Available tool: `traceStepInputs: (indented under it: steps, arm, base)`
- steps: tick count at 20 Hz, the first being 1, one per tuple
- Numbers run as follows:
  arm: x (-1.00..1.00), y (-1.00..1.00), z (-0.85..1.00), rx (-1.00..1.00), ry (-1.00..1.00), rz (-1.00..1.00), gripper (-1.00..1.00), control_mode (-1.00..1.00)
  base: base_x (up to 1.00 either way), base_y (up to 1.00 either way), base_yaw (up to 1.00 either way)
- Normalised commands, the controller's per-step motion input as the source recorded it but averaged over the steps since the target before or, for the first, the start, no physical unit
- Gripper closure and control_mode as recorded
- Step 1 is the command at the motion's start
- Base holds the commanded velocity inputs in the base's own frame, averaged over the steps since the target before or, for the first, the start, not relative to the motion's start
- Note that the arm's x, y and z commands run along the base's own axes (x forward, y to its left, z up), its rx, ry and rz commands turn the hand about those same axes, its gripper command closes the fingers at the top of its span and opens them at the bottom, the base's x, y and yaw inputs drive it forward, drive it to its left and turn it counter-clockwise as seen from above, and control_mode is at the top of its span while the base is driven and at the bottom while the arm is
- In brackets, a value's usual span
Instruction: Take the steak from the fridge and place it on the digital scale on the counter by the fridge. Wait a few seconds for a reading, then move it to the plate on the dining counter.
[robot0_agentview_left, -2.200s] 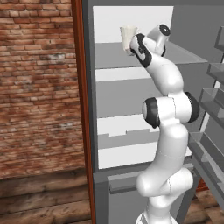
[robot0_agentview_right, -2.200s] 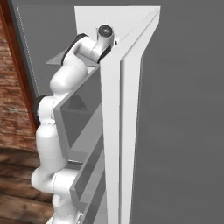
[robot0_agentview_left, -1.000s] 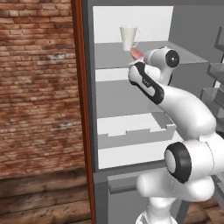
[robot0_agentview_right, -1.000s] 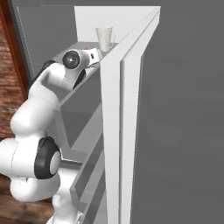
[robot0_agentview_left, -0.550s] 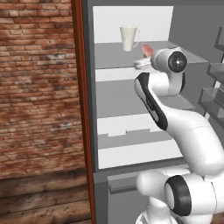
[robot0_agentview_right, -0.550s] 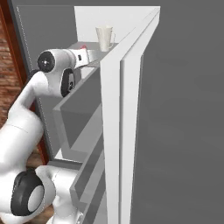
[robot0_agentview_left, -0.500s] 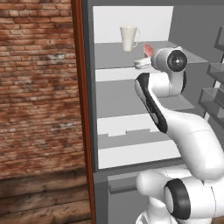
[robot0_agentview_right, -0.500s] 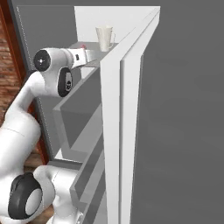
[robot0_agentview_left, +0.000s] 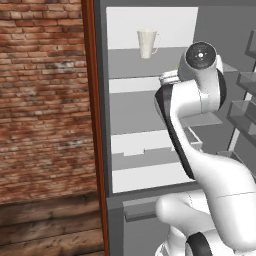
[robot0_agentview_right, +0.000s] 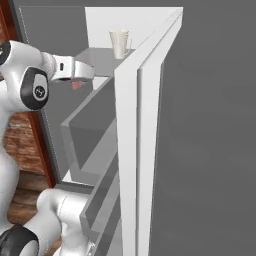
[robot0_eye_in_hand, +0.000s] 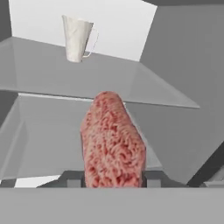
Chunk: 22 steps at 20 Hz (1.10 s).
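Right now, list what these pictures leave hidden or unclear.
- Steak: in the hand view its lower end is cut off at the bottom edge, so the fingers' contact is unseen; in the right base view only a pink sliver shows below the gripper.
- Left base view: the arm's own white links cover the steak and hand.
- Jug: its contents cannot be told.
- Fridge: lower shelves are hidden behind the door edge in the right base view.

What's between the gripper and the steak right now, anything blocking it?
Nothing visible. In the hand view the steak sits right between the gripper fingers, apparently already held. The white jug stands farther back on the fridge shelf, clear of it. The scale is out of view.
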Motion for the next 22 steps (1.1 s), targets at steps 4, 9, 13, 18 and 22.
traceStepInputs:
  steps: [4, 9, 13, 18, 22]
  arm:
    - [-1.0, 0.0, -0.37, 0.05, 0.27, -0.14, 1.0, -1.0]
    - [-1.0, 0.0, -0.61, 0.07, 0.14, -0.1, 1.0, -1.0]
    - [-0.98, 0.0, -0.65, 0.13, 0.04, -0.03, 1.0, -1.0]
    - [-0.49, -0.01, -0.66, 0.23, 0.07, 0.0, 1.0, -1.0]
    - [-0.04, -0.1, -0.69, 0.25, 0.17, 0.0, 1.0, -1.0]
  base:
    - [0.0, 0.0, 0.0]
    - [0.0, 0.0, 0.0]
    - [0.0, 0.0, 0.0]
    - [0.0, 0.0, 0.0]
    - [0.0, 0.0, 0.0]
